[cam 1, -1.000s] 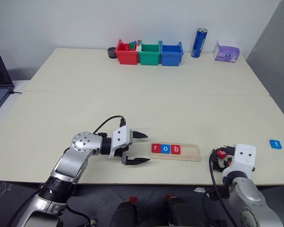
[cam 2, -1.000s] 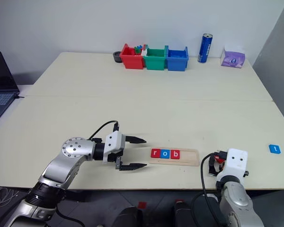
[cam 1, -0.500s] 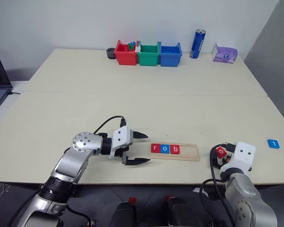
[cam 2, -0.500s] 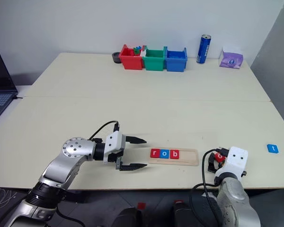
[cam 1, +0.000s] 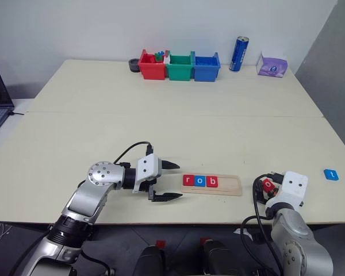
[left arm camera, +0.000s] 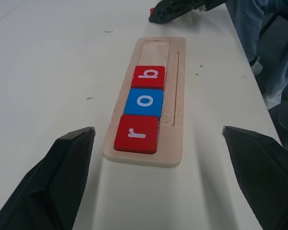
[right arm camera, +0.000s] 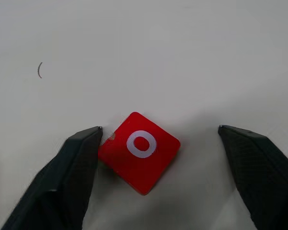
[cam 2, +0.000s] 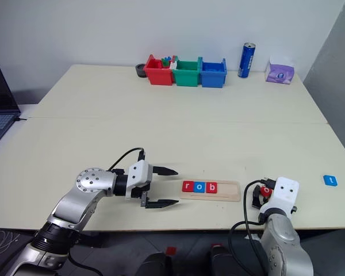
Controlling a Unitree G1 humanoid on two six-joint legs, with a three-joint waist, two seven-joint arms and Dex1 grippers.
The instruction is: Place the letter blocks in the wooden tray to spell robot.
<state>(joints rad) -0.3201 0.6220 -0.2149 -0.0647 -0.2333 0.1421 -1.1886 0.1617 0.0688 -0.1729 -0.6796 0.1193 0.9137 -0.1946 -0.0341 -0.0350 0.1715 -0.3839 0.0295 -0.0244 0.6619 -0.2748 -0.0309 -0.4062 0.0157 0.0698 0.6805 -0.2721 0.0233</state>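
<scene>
Right gripper point(right arm camera: 149, 143) is yours for this one: fingers apart, straddling the red o tile point(right arm camera: 139, 151), nothing clamped. One finger point(right arm camera: 77, 163) sits at or touching a tile corner, the other point(right arm camera: 259, 167) stands well off with table between. Tile lies flat but turned diamond-wise to the fingers, so a corner faces the near finger, not a flat edge. My guess is that closing as-is pinches corner to corner and may spin or squirt the tile out; better to roll your wrist to square up first.

In the head view that tile point(cam 1: 268, 184) sits on the table point(cam 1: 172, 126) at the right gripper, just off the right end of the tray point(cam 1: 233, 185). Tray's long axis runs left-right across you. It holds r point(left arm camera: 136, 133), o point(left arm camera: 144, 101), b point(left arm camera: 149, 77) touching in a row from the left end; the two slots at the right end are bare. So your carry looks like a short move left into the fourth slot, beside b.

Blue t tile point(cam 1: 331, 174) lies further right on the table, well apart from the tray; right arm is nearer to it too.

Left gripper point(cam 1: 164, 180) hovers just off the tray's left end, pointing along it, fingers wide, holding nothing. It's on the wrong side for either loose tile, so leave it parked.
</scene>
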